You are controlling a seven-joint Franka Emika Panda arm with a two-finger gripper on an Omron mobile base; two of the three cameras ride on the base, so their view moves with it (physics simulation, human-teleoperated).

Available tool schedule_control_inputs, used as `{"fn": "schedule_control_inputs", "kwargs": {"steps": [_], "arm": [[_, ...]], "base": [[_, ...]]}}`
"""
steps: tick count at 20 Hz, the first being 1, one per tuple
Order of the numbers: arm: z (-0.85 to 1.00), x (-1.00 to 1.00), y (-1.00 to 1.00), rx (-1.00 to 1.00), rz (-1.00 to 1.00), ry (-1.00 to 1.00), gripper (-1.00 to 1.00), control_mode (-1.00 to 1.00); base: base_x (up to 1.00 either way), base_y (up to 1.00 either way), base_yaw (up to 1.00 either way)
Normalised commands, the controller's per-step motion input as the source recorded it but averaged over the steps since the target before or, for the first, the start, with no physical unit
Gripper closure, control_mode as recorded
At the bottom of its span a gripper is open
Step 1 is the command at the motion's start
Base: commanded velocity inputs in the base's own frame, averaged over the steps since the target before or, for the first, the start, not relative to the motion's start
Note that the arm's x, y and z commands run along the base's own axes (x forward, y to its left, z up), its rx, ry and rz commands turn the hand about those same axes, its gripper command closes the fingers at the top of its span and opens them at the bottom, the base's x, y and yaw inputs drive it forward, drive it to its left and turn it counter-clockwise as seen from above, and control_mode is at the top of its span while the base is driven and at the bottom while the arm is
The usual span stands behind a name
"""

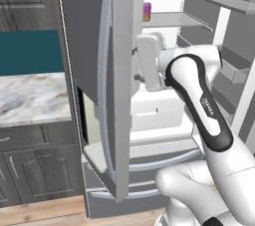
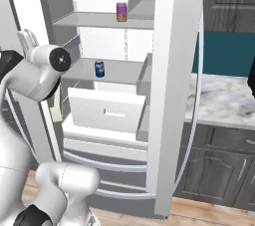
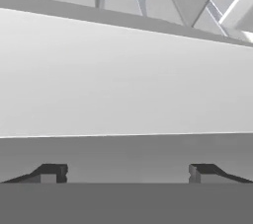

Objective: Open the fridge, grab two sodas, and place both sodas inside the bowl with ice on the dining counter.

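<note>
Hand view – hand (image 3: 127, 172) spread wide, fridge (image 2: 177, 90) doors open

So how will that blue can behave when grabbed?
The blue can stands upright and narrow on its shelf, so a nudge could tip it and set it rolling. Its smooth round sides look slippery; a centred grip should hold.

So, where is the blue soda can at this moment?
In the right base view the blue soda can stands upright on the middle shelf of the open fridge, left of centre, one shelf below the purple can and above the white drawer.
</note>
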Motion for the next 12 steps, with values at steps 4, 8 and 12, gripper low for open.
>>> {"fn": "schedule_control_inputs", "kwargs": {"steps": [4, 8, 12], "arm": [[-0.16, -0.10, 0.68, 0.00, 0.05, 0.02, -1.00, -1.00], [-0.14, -0.04, 0.68, 0.00, 0.05, 0.03, -1.00, -1.00], [-0.19, 0.00, 0.74, 0.00, 0.06, 0.02, -1.00, -1.00]], "base": [[0.00, 0.00, 0.00], [0.00, 0.00, 0.00], [0.00, 0.00, 0.00]]}}
